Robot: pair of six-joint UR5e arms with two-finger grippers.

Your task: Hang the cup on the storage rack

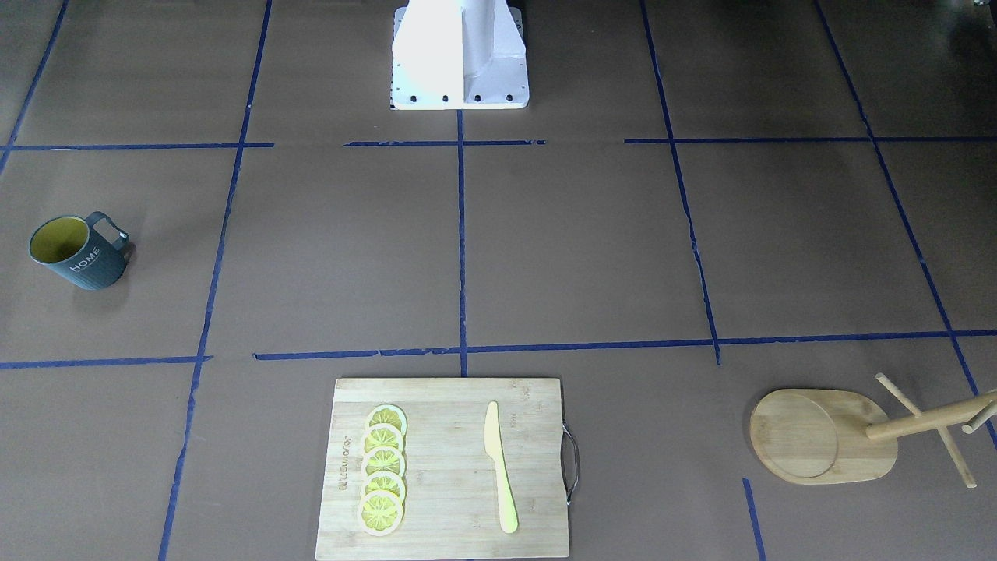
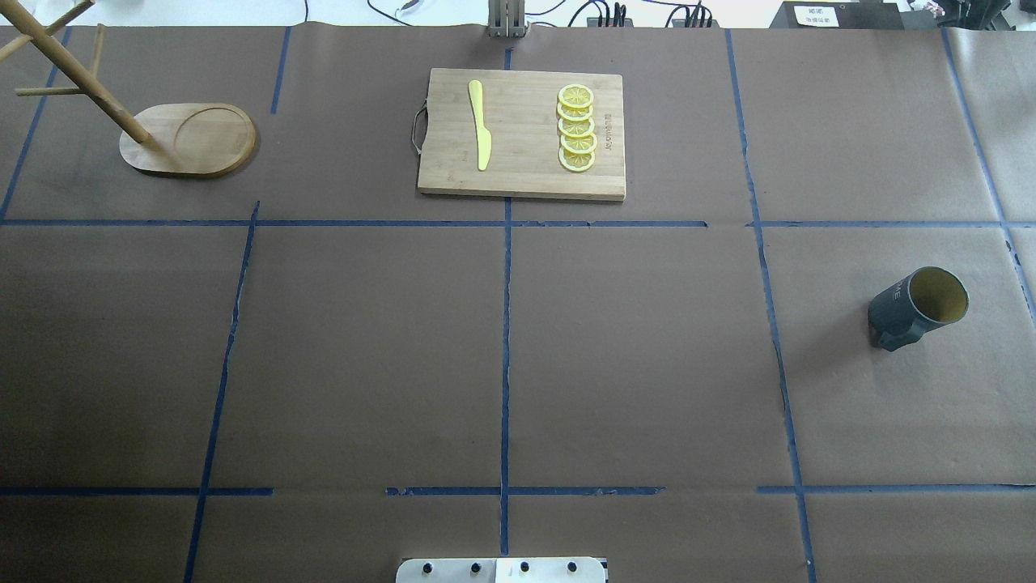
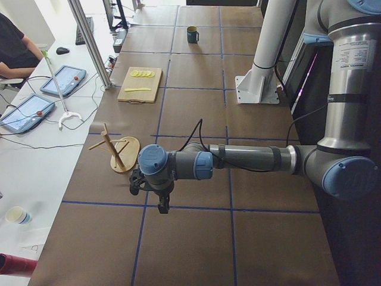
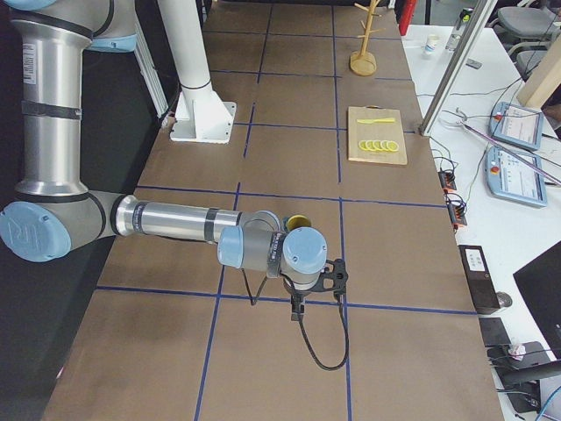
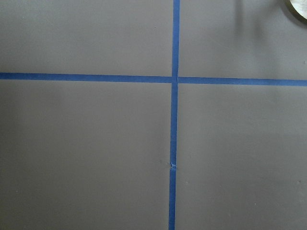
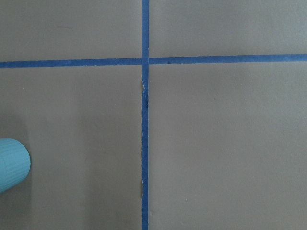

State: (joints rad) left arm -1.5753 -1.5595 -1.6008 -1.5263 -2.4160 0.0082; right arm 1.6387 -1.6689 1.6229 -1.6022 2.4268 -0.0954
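Note:
The cup (image 1: 78,253), dark blue-grey with a yellow-green inside, stands upright on the table on the robot's right side (image 2: 919,306). In the exterior right view it (image 4: 298,220) is partly hidden behind my right arm. The storage rack (image 2: 190,139), a wooden mug tree on an oval base, stands at the far left corner (image 1: 818,432) (image 3: 122,154). My left gripper (image 3: 162,205) hangs over the table near the rack. My right gripper (image 4: 294,307) hangs near the cup. Both show only in side views, so I cannot tell if they are open or shut. Neither wrist view shows fingers.
A bamboo cutting board (image 2: 522,174) with lemon slices (image 2: 576,128) and a yellow knife (image 2: 479,125) lies at the far middle. The white robot pedestal (image 1: 459,54) stands at the near edge. Blue tape lines cross the brown table cover. Tablets (image 3: 62,80) lie beyond the far edge.

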